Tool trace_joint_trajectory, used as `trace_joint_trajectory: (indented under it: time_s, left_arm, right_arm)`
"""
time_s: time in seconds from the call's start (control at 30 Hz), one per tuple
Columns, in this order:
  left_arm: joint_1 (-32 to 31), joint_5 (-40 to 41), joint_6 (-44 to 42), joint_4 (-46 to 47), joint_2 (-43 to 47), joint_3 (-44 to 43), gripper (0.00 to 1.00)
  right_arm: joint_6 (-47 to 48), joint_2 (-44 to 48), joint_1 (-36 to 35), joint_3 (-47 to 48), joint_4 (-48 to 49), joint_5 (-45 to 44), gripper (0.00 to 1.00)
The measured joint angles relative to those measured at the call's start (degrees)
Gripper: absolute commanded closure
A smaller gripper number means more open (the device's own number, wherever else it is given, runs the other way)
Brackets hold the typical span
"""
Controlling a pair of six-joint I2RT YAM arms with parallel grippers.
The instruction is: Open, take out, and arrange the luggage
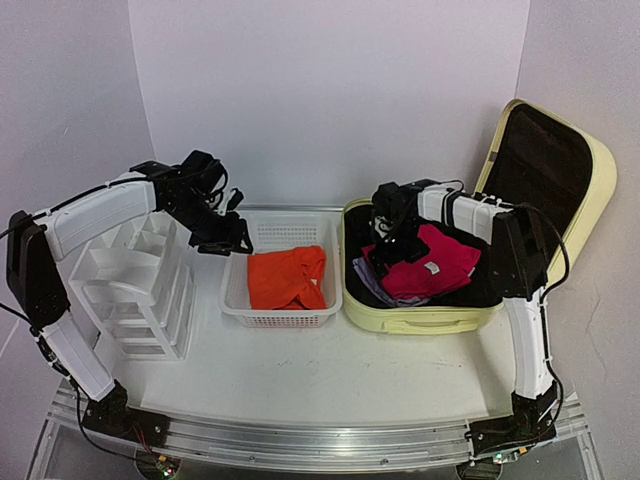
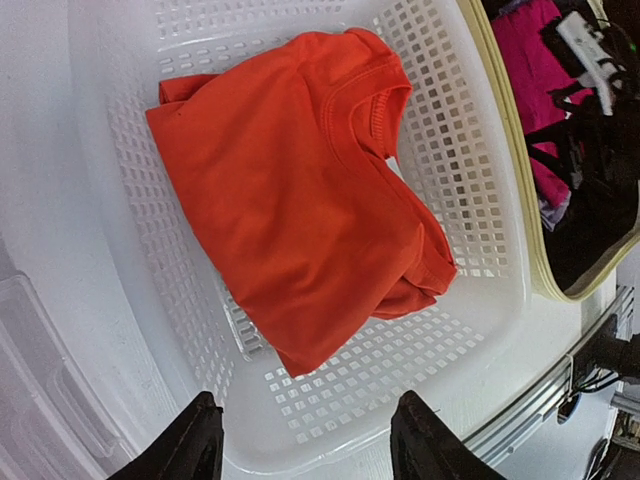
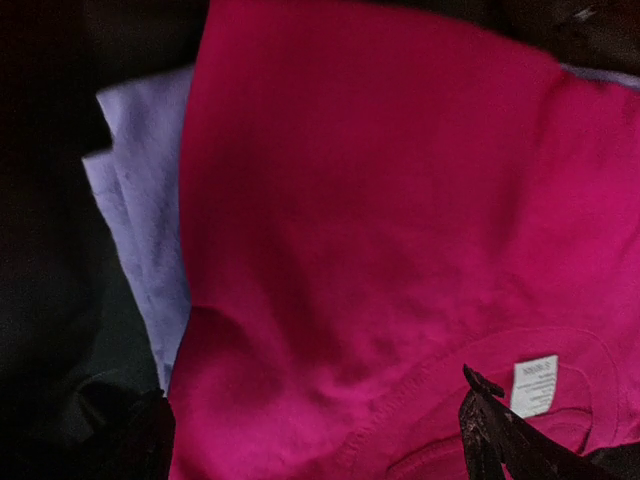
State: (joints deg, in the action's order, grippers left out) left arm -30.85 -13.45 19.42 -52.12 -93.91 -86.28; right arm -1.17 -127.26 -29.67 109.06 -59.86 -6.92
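The pale yellow luggage (image 1: 400,318) lies open at the right, its lid (image 1: 600,170) leaning back with black lining showing. Inside lies a folded magenta shirt (image 1: 430,262) (image 3: 400,220) over a lavender garment (image 3: 140,220). My right gripper (image 1: 385,252) (image 3: 320,440) hovers just over the magenta shirt, open, nothing between its fingers. An orange shirt (image 1: 288,278) (image 2: 300,200) lies in the white mesh basket (image 1: 240,300) (image 2: 480,180). At the basket's left rim my left gripper (image 1: 228,243) (image 2: 305,445) stands open and empty.
A white plastic drawer organizer (image 1: 135,290) stands at the left under the left arm. The basket and the luggage sit side by side, nearly touching. A metal rail (image 1: 320,440) runs along the table's near edge.
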Motion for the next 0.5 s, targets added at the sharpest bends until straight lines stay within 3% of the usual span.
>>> trace_joint_trajectory:
  time_s: [0.3, 0.5]
  left_arm:
    - [-8.1, -3.0, -2.1, -0.4, -10.4, -6.9, 0.56]
    - [-13.0, -3.5, -4.2, -1.4, -16.7, -8.4, 0.61]
  right_arm:
    - [4.5, -3.8, -0.3, 0.5, -1.6, -1.9, 0.03]
    - [6.1, -3.8, -0.5, 0.5, -1.4, -3.1, 0.13]
